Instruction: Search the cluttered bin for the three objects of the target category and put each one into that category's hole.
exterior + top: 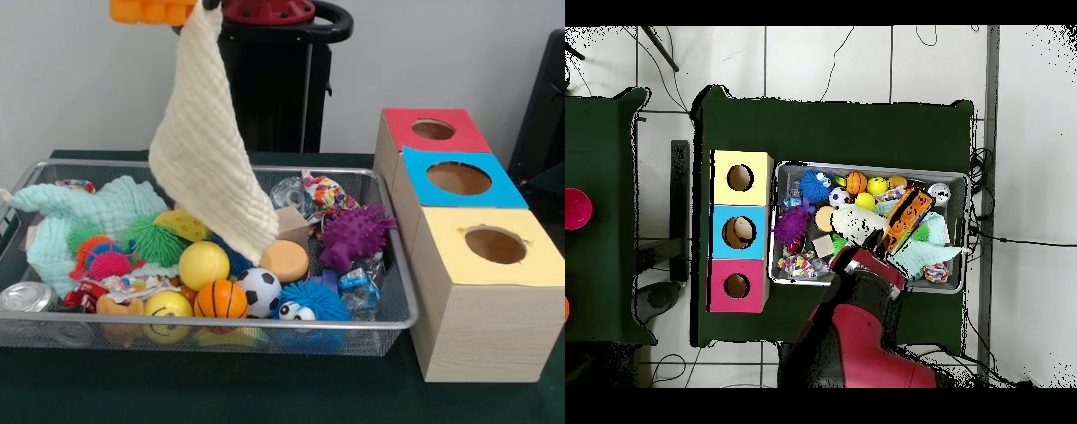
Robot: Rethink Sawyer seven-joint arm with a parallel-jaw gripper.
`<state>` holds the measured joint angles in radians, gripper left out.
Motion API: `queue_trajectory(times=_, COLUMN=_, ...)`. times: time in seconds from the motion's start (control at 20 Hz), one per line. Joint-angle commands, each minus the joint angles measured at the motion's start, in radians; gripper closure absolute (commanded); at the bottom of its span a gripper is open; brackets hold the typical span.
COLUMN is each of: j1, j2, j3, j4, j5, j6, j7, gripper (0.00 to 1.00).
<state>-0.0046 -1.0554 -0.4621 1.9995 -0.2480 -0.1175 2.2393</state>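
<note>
The silver wire mesh bin (203, 324) is full of toys and cloths; it also shows in the overhead view (870, 166). My gripper (205, 7) is at the top edge, above the bin's middle, with an orange part beside it. It is shut on the top corner of a cream waffle cloth (205, 150), which hangs free and reaches down to just above the balls. In the overhead view the gripper (908, 218) and cloth (853, 222) are over the bin. Three wooden boxes stand beside the bin, with a red top (433, 131), a blue top (459, 179) and a yellow top (494, 246), each with a round hole.
In the bin lie a mint cloth (97, 212), a yellow ball (203, 263), a basketball (221, 300), a football (259, 291), a purple spiky toy (353, 234), a blue fuzzy toy (311, 305) and a can (26, 297). The robot's black pedestal (274, 88) stands behind.
</note>
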Motion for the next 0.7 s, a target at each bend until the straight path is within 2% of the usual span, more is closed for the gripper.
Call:
queue_trajectory(times=0.05, j1=-0.091, j2=0.060, j3=0.160, j4=-0.015, j5=-0.073, j6=-0.013, j7=0.062, gripper=1.00)
queue_trajectory(times=0.7, j1=-0.169, j2=0.059, j3=0.244, j4=-0.043, j5=-0.122, j6=-0.002, j7=0.040, gripper=1.00)
